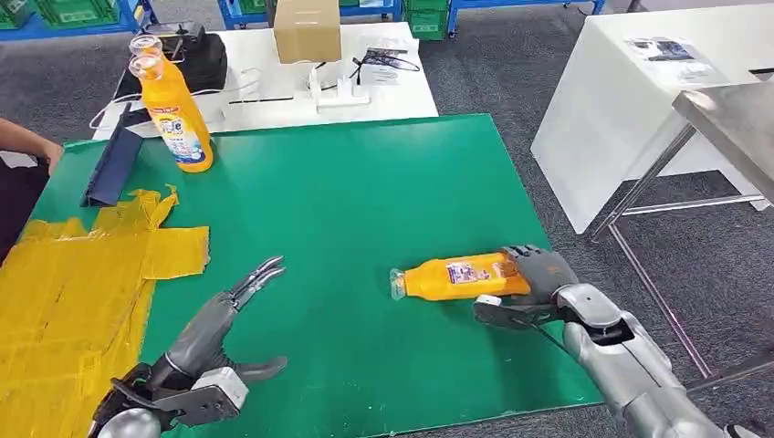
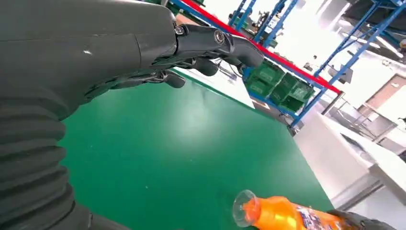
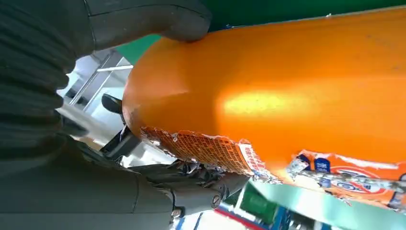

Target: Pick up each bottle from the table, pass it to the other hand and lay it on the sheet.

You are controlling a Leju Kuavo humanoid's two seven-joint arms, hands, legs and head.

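Observation:
An orange bottle [image 1: 454,278] lies on its side on the green mat [image 1: 365,182], its clear cap pointing toward my left hand. My right hand [image 1: 534,278] grips its base end; in the right wrist view the thumb [image 3: 158,19] presses one side of the bottle [image 3: 287,96] and the fingers [image 3: 191,187] wrap the other. My left hand [image 1: 224,319] hovers over the mat near the yellow sheet [image 1: 73,292], fingers spread and holding nothing. Its wrist view shows the bottle [image 2: 282,215] past its fingers [image 2: 206,43]. Two more orange bottles [image 1: 178,114] stand upright at the back left.
A dark blue folded strip [image 1: 114,164] lies beside the standing bottles. A person's hand [image 1: 41,146] rests at the left edge. Behind the mat a white table [image 1: 274,87] carries a cardboard box [image 1: 308,29], cables and a black bag. A steel-legged table [image 1: 730,119] stands to the right.

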